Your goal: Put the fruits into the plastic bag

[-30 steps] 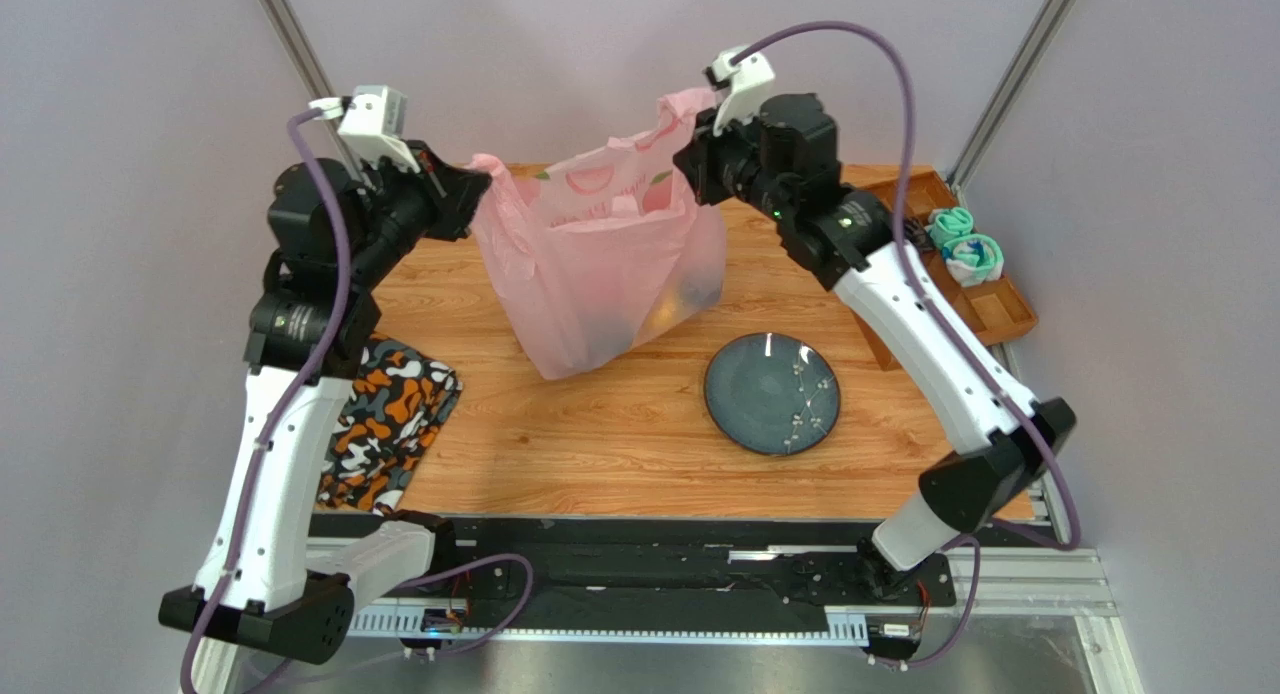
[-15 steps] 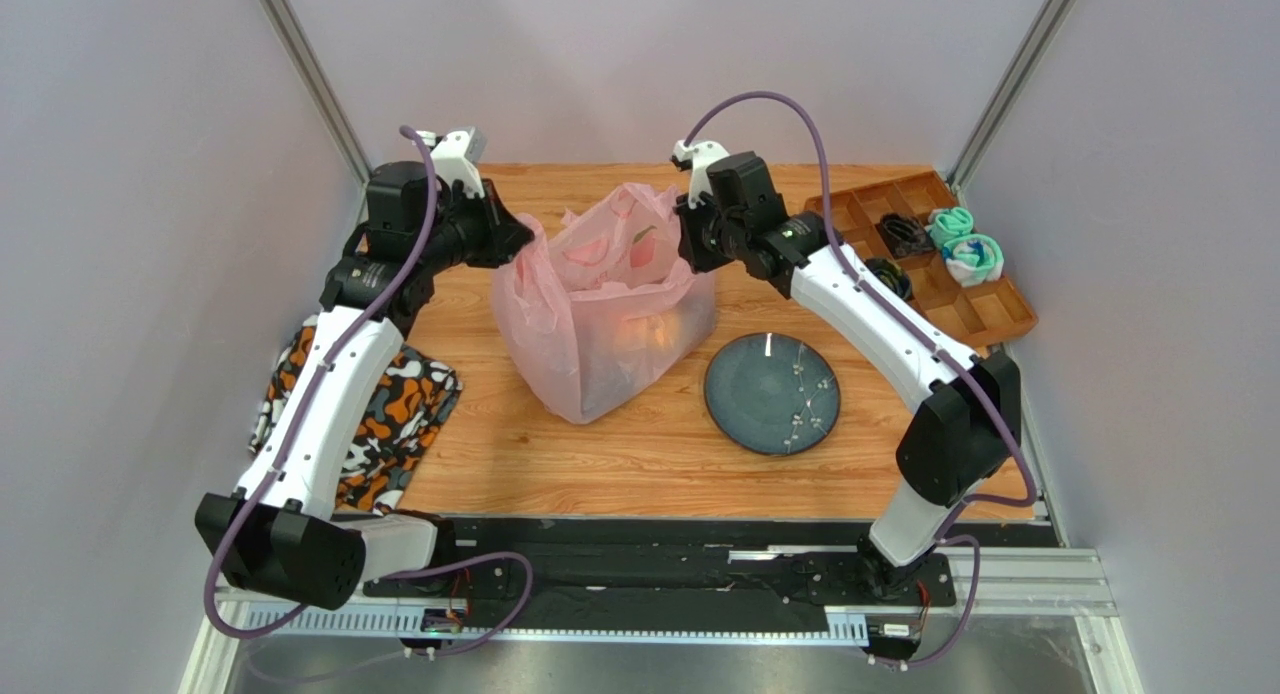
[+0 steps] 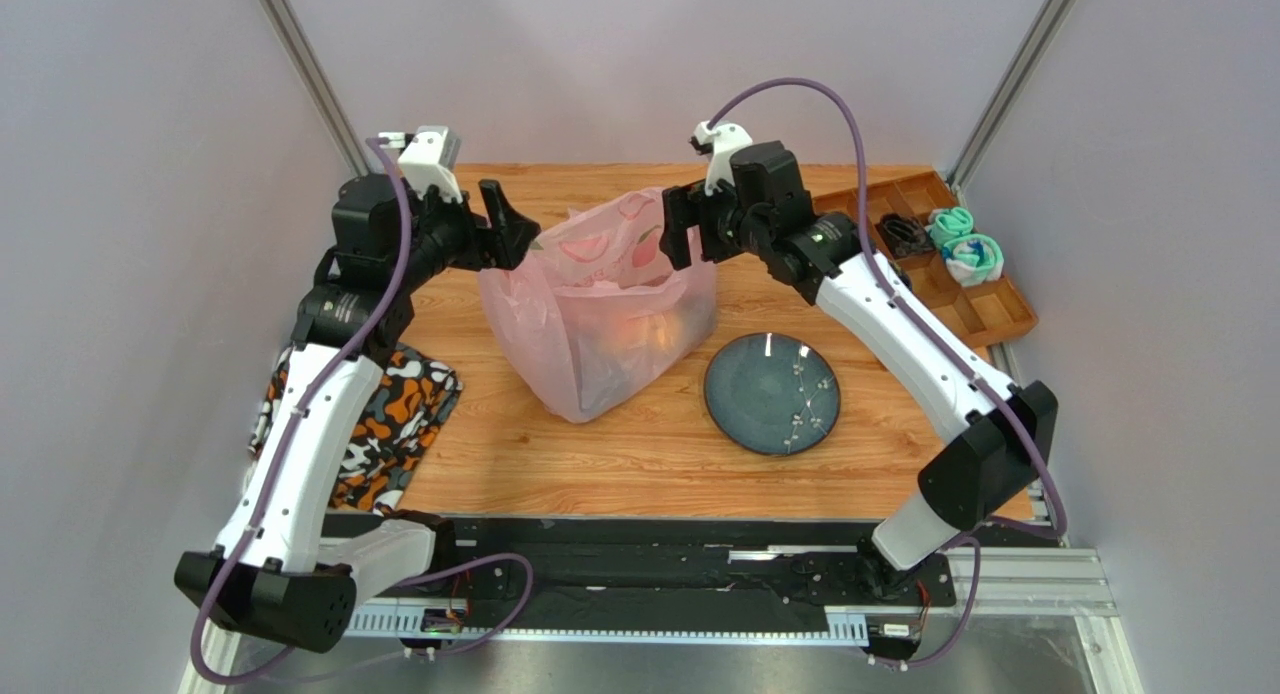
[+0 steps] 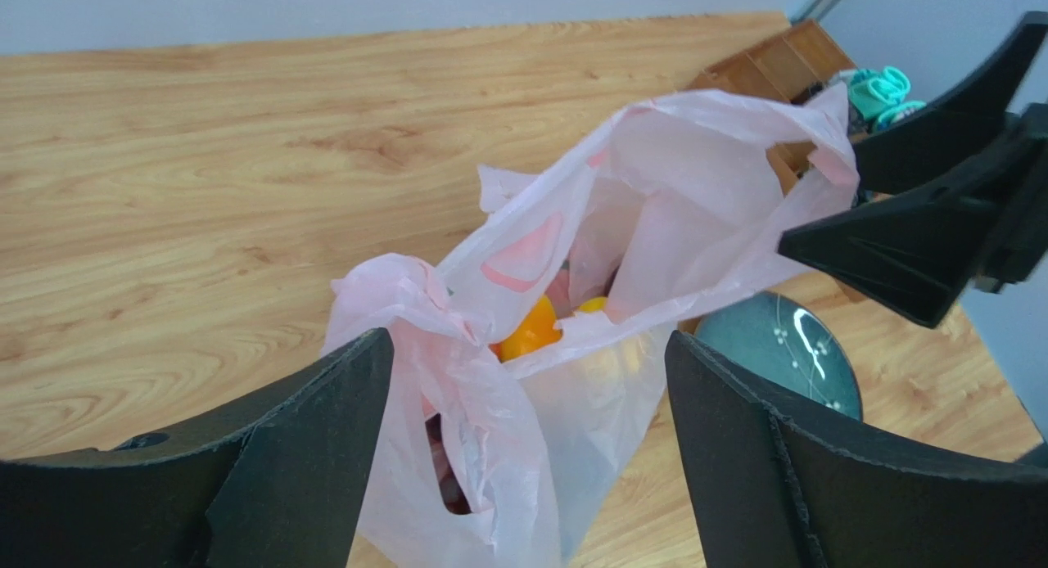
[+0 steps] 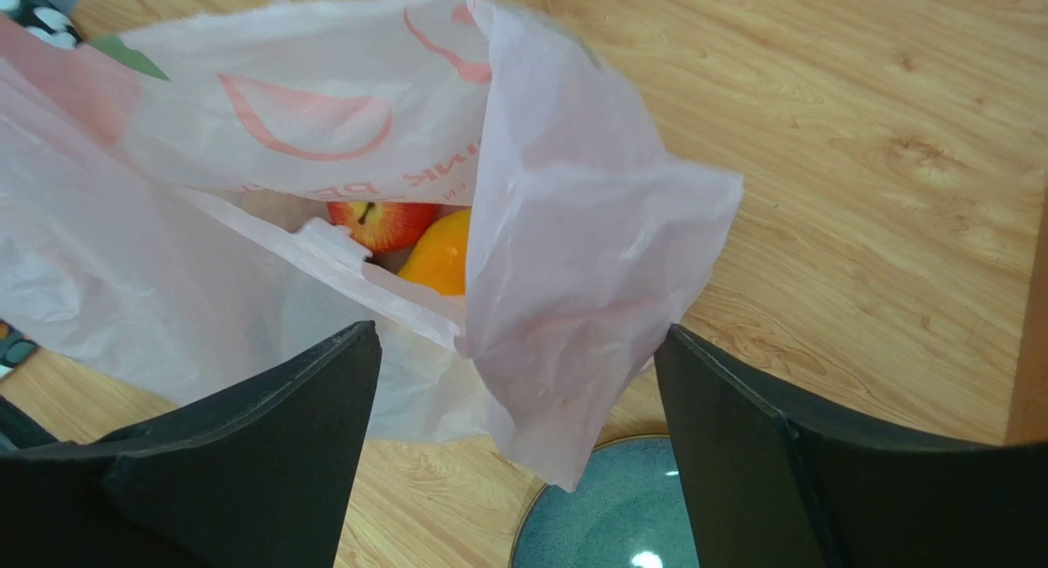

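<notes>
The pink plastic bag [image 3: 579, 334] stands slumped on the wooden table with its mouth loose. My left gripper [image 3: 508, 226] hangs open just left of the bag's rim, with nothing between its fingers. My right gripper [image 3: 679, 232] is open at the bag's right rim, a free handle flap drooping between its spread fingers. Inside the bag [image 5: 578, 224], the right wrist view shows a red apple [image 5: 388, 222] and a yellow-orange citrus [image 5: 440, 259]. The left wrist view looks over the bag [image 4: 689, 188] and shows the citrus [image 4: 531, 329]. Other fruits are hidden.
A dark teal plate [image 3: 771, 394] lies right of the bag. An orange-black patterned cloth [image 3: 383, 417] lies at the left table edge. A wooden compartment tray [image 3: 1004, 307] with teal coiled bundles [image 3: 962, 247] and black ones sits at the back right.
Both arms lowered the bag from the air onto the table, then both grippers opened and let go of its handles. The bag has slumped.
</notes>
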{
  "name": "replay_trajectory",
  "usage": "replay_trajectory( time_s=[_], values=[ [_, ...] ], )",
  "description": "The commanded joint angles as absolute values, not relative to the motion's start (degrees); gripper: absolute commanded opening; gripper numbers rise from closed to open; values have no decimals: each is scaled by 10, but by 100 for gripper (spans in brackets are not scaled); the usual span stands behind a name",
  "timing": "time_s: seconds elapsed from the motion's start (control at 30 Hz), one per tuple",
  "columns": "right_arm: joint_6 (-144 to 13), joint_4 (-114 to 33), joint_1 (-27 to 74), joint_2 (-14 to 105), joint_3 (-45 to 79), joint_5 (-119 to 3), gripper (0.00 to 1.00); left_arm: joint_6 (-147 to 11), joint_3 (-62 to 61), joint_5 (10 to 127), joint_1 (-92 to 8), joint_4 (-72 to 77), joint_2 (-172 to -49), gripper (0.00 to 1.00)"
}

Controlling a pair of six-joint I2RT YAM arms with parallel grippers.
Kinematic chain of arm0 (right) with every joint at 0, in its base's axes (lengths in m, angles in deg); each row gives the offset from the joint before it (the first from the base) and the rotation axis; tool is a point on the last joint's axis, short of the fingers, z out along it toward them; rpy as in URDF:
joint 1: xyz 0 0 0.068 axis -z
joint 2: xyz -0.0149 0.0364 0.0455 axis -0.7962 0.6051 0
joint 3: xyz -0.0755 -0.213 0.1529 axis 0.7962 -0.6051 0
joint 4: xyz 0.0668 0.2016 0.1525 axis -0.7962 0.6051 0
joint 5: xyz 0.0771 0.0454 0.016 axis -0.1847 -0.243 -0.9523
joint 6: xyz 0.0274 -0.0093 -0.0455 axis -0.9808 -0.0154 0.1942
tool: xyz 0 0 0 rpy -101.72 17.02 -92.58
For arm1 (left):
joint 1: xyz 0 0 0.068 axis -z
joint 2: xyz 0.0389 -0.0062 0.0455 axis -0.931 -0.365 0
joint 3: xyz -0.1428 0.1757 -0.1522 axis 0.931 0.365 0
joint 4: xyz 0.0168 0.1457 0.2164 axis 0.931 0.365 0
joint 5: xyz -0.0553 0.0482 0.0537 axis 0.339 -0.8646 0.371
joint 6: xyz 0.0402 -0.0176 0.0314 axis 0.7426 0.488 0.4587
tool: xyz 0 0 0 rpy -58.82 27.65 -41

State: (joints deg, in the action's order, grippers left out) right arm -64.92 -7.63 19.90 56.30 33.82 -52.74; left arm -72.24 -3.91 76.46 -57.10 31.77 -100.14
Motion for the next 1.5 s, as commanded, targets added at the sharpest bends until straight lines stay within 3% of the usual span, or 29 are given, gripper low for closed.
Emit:
replay_trajectory(
  time_s=[0.0,0.17,0.33,0.6,0.77,0.93,1.47],
  values=[
    [-664,-98,201,487,336,-533,88,-701,-24,701,-574,286,-946,91],
    [-709,-103,245,443,295,-536,90,-693,-23,623,-585,310,-931,93],
    [-745,-98,313,391,248,-514,90,-699,-23,626,-616,342,-918,93],
    [-735,-118,321,193,120,-371,90,-652,38,640,-616,343,-784,96],
    [-717,-194,321,67,-37,-309,89,-657,113,645,-616,314,-703,96],
    [-702,-201,321,-14,-104,-266,90,-662,163,618,-616,301,-683,97],
    [-697,-216,321,-25,-130,-260,89,-669,187,628,-616,285,-657,98]
  ],
)
